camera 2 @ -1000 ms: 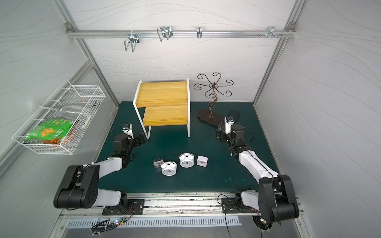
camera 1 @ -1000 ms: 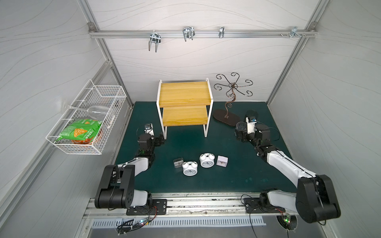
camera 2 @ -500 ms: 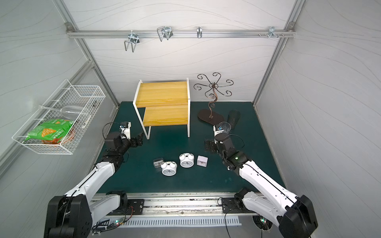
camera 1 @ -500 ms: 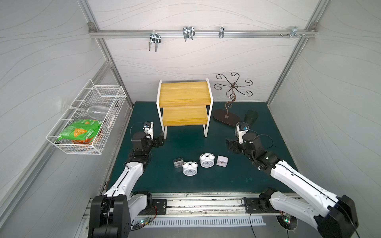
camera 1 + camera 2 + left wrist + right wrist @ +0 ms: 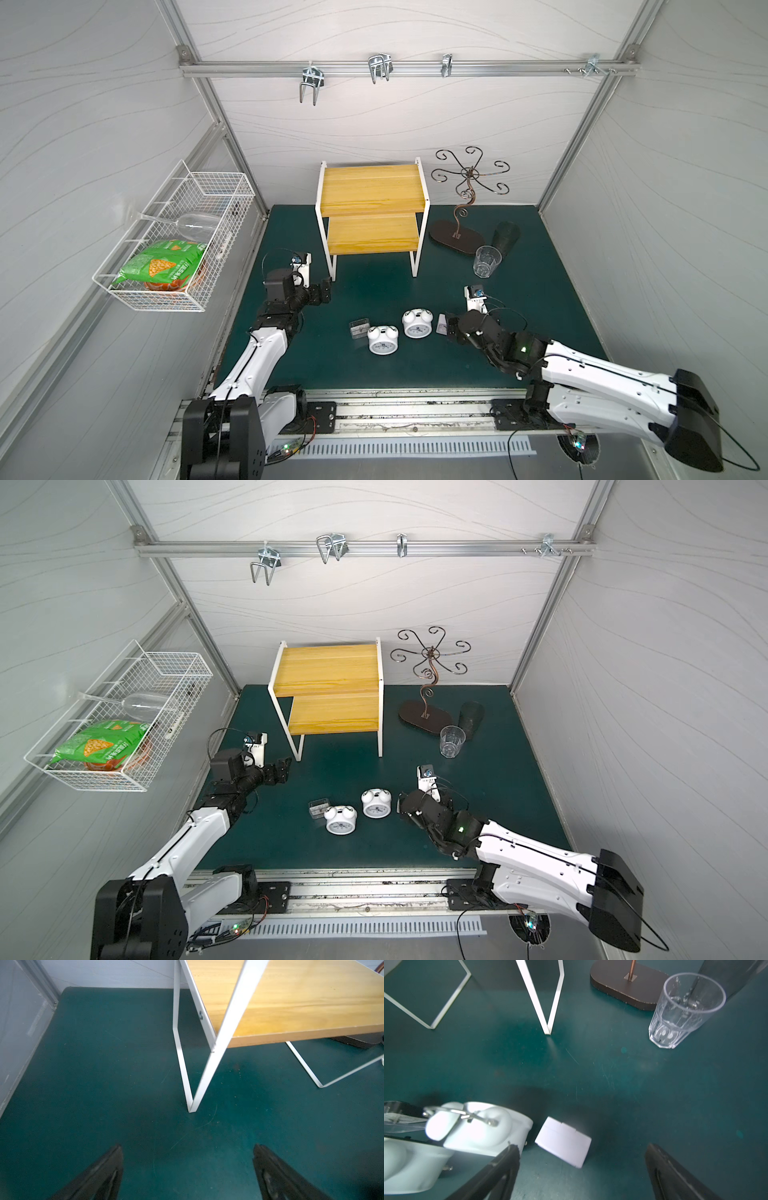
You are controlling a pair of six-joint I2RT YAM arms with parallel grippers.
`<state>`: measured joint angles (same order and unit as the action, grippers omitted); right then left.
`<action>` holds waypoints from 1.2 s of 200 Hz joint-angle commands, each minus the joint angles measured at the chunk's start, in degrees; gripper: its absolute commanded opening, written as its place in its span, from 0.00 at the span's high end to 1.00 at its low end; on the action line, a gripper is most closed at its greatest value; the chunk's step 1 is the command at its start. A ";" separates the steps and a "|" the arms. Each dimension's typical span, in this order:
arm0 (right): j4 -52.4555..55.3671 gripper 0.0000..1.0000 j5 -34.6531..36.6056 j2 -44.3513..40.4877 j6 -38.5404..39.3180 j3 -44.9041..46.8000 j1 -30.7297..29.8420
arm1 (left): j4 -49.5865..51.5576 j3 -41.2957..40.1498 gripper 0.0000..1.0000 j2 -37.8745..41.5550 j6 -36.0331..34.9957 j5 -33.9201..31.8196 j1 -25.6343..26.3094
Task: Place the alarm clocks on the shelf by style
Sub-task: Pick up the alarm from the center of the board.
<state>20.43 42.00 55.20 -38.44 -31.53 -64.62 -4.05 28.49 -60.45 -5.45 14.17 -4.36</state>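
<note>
**Four clocks on the worktop, both pairs of fingers spread wide**

We see all four alarm clocks in a short row on the green worktop [image 5: 374, 374], in front of the shelf [image 5: 370, 195] and well apart from it. From the robot's left they run: the clear-cased square clock [image 5: 359, 329], a round twin-bell clock [image 5: 382, 340], a second round twin-bell clock [image 5: 417, 326] just beside it and slightly farther back, then the white square clock [image 5: 441, 324].

The right fingers [image 5: 500, 1172] are released and low over the worktop. In the right wrist view the white square clock lies between them, and we cannot make out any contact with it. One finger's tip is right next to the second twin-bell clock.

The left fingers [image 5: 104, 1176] are released too and grasp nothing. They hang over bare worktop near the shelf's front leg on the robot's left.

Farther out, a clear glass [image 5: 486, 261] stands to the right of the shelf, with a dark cup [image 5: 505, 237] just behind it and a scroll-wire stand [image 5: 457, 243] beside them. On the left wall a white wire basket [image 5: 183, 195] holds a green bag [image 5: 164, 266].
</note>
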 commanded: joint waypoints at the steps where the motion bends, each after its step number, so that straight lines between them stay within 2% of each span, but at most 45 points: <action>1: 1.81 0.01 8.48 2.95 -8.17 0.31 -4.15 | 2.27 1.73 0.01 0.94 -2.20 4.16 -0.30; 33: 3.13 0.01 12.59 8.58 -14.22 -1.35 -8.73 | 4.54 1.96 0.01 1.34 -3.23 6.21 -0.28; 59: 2.16 0.01 13.59 11.10 -18.32 -0.87 -10.07 | 5.37 2.33 0.01 1.74 -3.27 6.38 -0.30; 88: -7.75 0.01 14.52 11.72 -17.19 3.24 -11.36 | 5.77 2.24 0.01 1.82 -3.29 7.16 -0.30; 133: -11.27 0.01 16.16 17.11 -18.46 4.02 -11.58 | 9.26 3.66 0.02 2.00 -6.45 11.44 -0.30; 194: -16.55 0.03 17.80 22.66 -18.99 5.33 -11.67 | 31.02 13.87 0.04 2.77 -22.69 27.14 0.09; 240: -21.02 0.05 18.94 25.63 -17.55 6.26 -11.69 | 44.74 17.32 0.04 2.02 -37.54 27.79 5.06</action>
<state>2.57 58.52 79.48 -56.51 -25.89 -75.92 30.52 43.48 -58.28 -32.27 38.92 -1.72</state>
